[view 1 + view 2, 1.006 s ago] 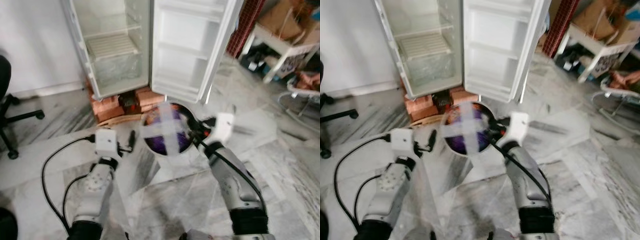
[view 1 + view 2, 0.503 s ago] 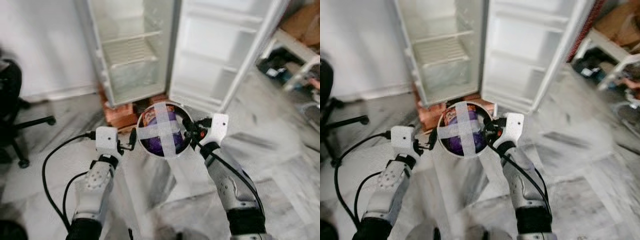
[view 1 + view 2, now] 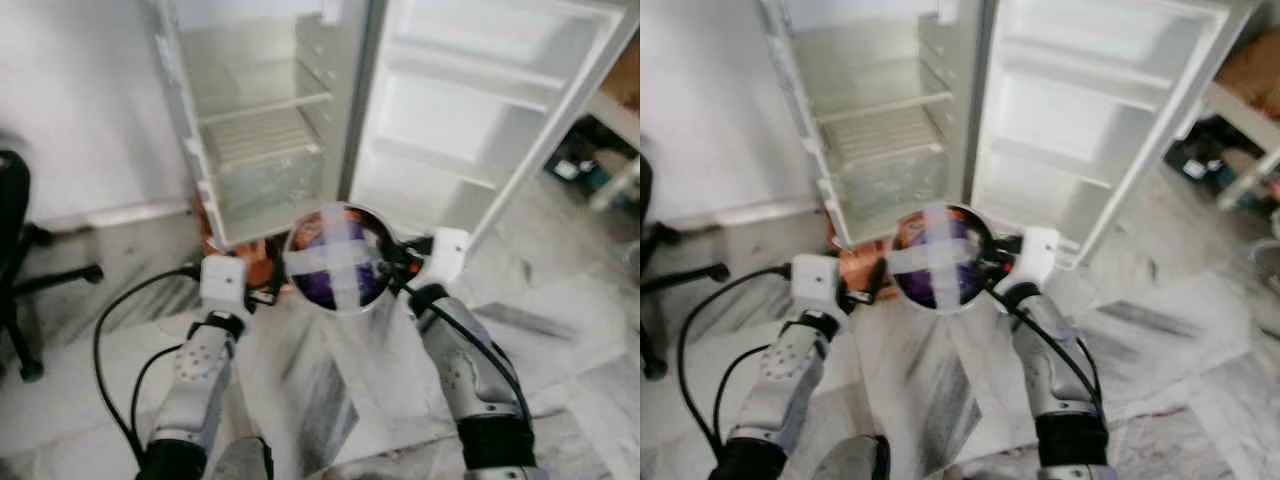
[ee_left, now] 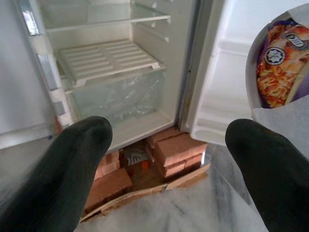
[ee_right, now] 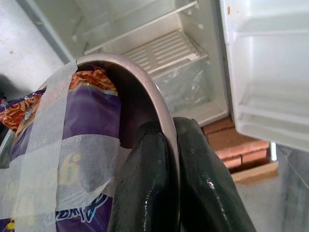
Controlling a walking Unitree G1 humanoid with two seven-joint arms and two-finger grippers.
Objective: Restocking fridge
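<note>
A steel bowl (image 3: 335,258) holds a purple and orange snack packet (image 5: 72,140) taped in with a white cross. My right gripper (image 5: 171,126) is shut on the bowl's rim and holds it up in front of the open fridge (image 3: 260,130). My left gripper (image 4: 169,130) is open just left of the bowl, its fingers (image 4: 72,159) wide apart and empty. The fridge's glass shelf (image 4: 104,19) and white crisper cover (image 4: 106,58) are bare. Its door (image 3: 480,110) swings open to the right, with empty door racks.
The fridge stands on red bricks (image 4: 174,150) with cardboard on the marble floor (image 3: 570,330). A black office chair (image 3: 15,250) is at the left. A black cable (image 3: 105,330) loops off my left arm. Furniture (image 3: 615,110) stands at the far right.
The view has shifted up and closer to the fridge, whose shelves now sit lower and larger. The bowl stays in my right gripper, and the left gripper stays open beside it.
</note>
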